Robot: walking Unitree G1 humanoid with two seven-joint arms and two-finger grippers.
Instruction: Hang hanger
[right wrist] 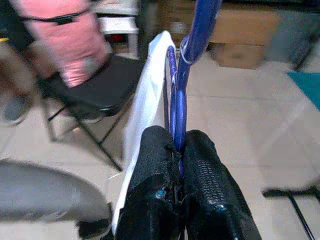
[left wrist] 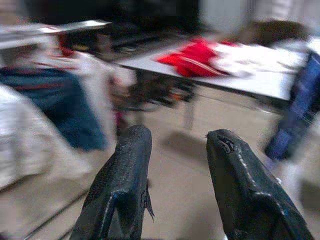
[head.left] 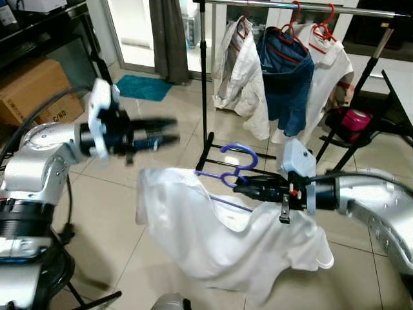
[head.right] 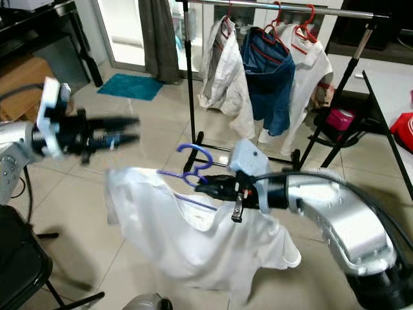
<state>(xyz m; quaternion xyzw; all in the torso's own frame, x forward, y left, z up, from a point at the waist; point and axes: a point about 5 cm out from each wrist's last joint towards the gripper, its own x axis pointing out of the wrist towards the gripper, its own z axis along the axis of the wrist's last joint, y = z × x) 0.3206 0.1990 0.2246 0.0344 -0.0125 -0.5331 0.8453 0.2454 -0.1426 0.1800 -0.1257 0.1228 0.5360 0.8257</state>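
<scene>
Clothes rack (head.left: 310, 8) with hung garments behind. White shirt (head.left: 219, 232) drapes from blue hanger (head.left: 237, 166), held low before rack. Right gripper (head.left: 248, 187) clamped tight on hanger neck. Left gripper (head.left: 169, 131) raised, fingers apart, empty.

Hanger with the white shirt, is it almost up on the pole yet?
Partly. Done: the white shirt is already on the blue hanger. In hand: the right gripper is shut on the hanger, holding it out in the air below the rail; the left gripper is open and holds nothing. Left: lift the hook up onto the rail, beside the three clothes on red hangers.
</scene>
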